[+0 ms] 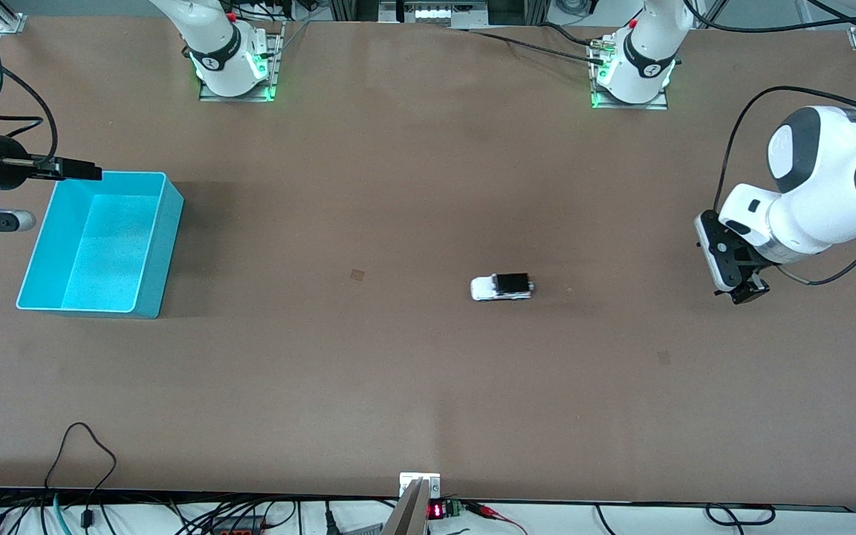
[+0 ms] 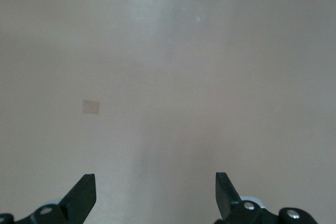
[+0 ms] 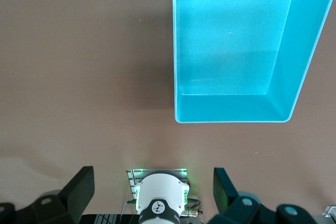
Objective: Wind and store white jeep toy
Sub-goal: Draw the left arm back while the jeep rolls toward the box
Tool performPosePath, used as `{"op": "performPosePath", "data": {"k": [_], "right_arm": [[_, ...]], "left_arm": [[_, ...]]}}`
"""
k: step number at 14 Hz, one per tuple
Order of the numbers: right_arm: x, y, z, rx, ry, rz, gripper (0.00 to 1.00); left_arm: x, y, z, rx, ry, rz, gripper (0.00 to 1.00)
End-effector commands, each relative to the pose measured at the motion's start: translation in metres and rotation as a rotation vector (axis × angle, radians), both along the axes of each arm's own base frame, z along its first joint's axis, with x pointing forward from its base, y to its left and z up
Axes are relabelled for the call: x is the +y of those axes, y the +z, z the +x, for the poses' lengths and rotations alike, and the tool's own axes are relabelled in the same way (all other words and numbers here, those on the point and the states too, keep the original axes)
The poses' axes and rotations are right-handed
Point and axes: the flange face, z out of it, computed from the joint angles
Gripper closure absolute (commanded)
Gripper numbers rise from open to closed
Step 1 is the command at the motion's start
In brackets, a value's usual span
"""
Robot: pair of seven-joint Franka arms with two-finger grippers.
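White jeep toy: the small white boxy toy car with a black ribbed roof and dark wheels stands on its wheels on the bare brown table, roughly mid-table, lengthwise along the table. Nothing touches it.

Cyan bin: an open rectangular cyan plastic bin sits toward the right arm's end of the table, well apart from the toy car. Its inside shows bare in the front view and in the right wrist view.

Left gripper: the black two-finger left gripper hangs over bare table at the left arm's end, well apart from the toy car, pointing downward. In its wrist view the two dark fingers stand wide apart, with only the tabletop between them. It holds nothing and touches nothing.

Right gripper: the right gripper is held pointing mostly downward over the edge of the cyan bin that lies farther from the front camera. In its wrist view the fingers are spread wide with nothing between them but the table and the right arm's base far below. It holds nothing.

Table mark: a small pale square patch lies on the table between bin and toy car; a similar patch shows in the left wrist view.
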Motion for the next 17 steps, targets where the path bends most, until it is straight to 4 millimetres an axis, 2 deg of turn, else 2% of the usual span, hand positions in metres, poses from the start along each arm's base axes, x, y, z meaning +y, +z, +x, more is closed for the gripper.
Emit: {"op": "performPosePath", "data": {"k": [1, 5, 6, 8, 10, 15, 17], "right_arm": [[0.002, 0.004, -0.001, 0.005, 0.005, 0.011, 0.0], [0.001, 0.003, -0.001, 0.006, 0.005, 0.01, 0.0], [0.001, 0.004, -0.001, 0.005, 0.005, 0.01, 0.0], [0.001, 0.004, -0.001, 0.005, 0.005, 0.01, 0.0], [0.001, 0.003, -0.001, 0.006, 0.005, 0.012, 0.0], [-0.001, 0.003, -0.001, 0.006, 0.004, 0.011, 0.0], [-0.001, 0.003, -0.001, 0.006, 0.003, 0.012, 0.0]], "left_arm": [[-0.024, 0.008, 0.004, 0.001, 0.131, -0.012, 0.0], [-0.042, 0.023, 0.003, -0.024, 0.37, -0.008, 0.0], [-0.043, 0.026, 0.002, -0.028, 0.436, -0.005, 0.0], [-0.047, 0.046, 0.006, -0.061, 0.577, -0.013, 0.0], [-0.046, 0.053, 0.007, -0.068, 0.706, -0.019, 0.0], [-0.005, 0.083, 0.014, -0.121, 0.964, -0.032, 0.0], [0.001, 0.094, 0.014, -0.14, 1.031, -0.035, 0.0]]}}
